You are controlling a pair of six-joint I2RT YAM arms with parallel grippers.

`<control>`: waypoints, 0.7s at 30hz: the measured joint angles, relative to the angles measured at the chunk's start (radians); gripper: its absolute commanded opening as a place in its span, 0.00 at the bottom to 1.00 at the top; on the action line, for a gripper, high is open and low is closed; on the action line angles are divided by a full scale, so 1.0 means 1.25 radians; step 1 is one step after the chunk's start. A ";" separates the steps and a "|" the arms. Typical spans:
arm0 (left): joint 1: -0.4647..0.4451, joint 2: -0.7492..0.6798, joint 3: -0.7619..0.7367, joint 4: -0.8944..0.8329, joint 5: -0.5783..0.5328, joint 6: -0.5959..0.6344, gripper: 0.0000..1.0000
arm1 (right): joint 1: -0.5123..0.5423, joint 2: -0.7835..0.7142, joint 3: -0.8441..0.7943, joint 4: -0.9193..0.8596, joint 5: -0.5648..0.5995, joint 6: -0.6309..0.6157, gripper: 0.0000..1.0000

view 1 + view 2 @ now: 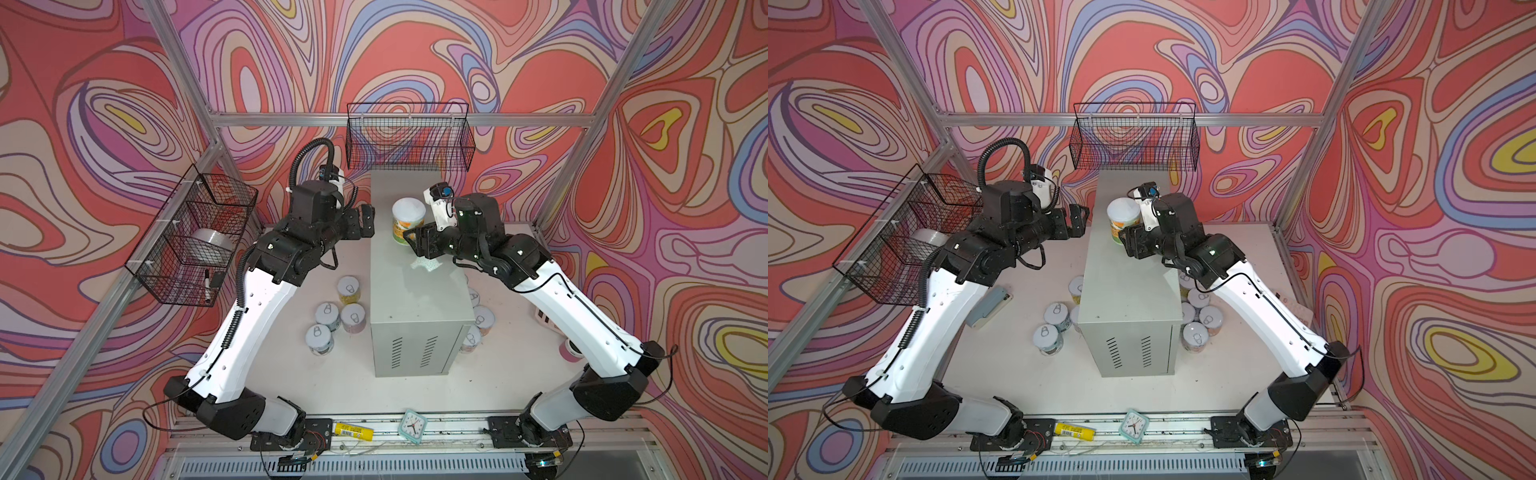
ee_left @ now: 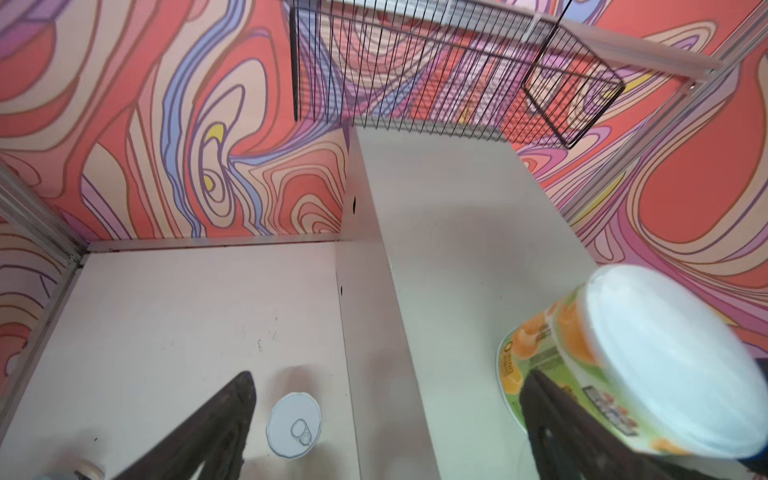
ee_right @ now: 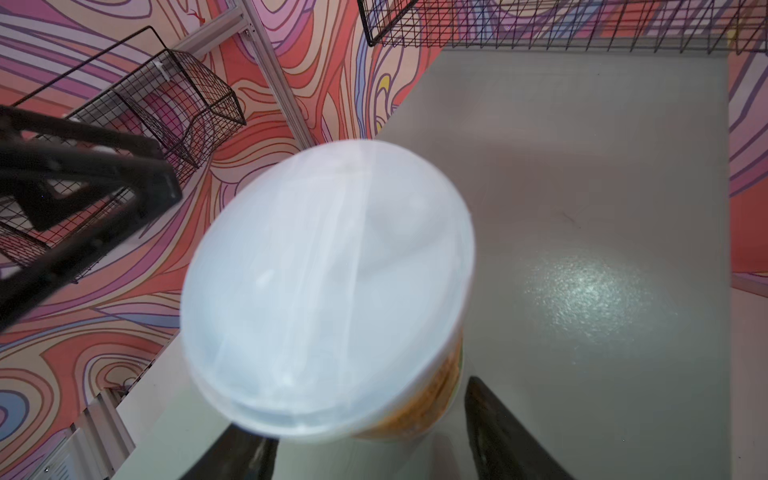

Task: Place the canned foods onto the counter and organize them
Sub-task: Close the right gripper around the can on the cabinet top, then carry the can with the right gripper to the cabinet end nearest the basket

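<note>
A can [image 1: 408, 220] with a white plastic lid and a green-orange label stands on the counter [image 1: 415, 291] near its far end. My right gripper [image 1: 410, 239] is open at the can's base, one finger on each side. In the right wrist view a thin gap shows between the can [image 3: 328, 286] and one finger, while the lid hides the other's tip. My left gripper [image 1: 365, 222] hangs open and empty just left of the counter, above a can [image 2: 294, 424] on the table. Several cans [image 1: 332, 318] stand left of the counter and several more [image 1: 1198, 320] stand right of it.
One black wire basket [image 1: 409, 137] hangs over the counter's far end. Another [image 1: 195, 237] on the left wall holds a silver tape roll [image 1: 212, 245]. A pink cylinder [image 1: 567, 349] stands at the table's right edge. A small clock [image 1: 413, 424] and a yellow item [image 1: 353, 431] lie on the front rail.
</note>
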 measured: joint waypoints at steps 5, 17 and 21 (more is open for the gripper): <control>0.013 -0.004 -0.049 0.026 0.009 -0.005 1.00 | 0.000 0.047 0.041 0.016 0.043 0.001 0.69; 0.100 -0.058 -0.179 0.085 0.030 -0.016 1.00 | -0.005 0.238 0.249 0.033 0.140 -0.018 0.61; 0.140 -0.064 -0.210 0.090 0.043 -0.026 1.00 | -0.017 0.287 0.294 0.031 0.141 -0.016 0.61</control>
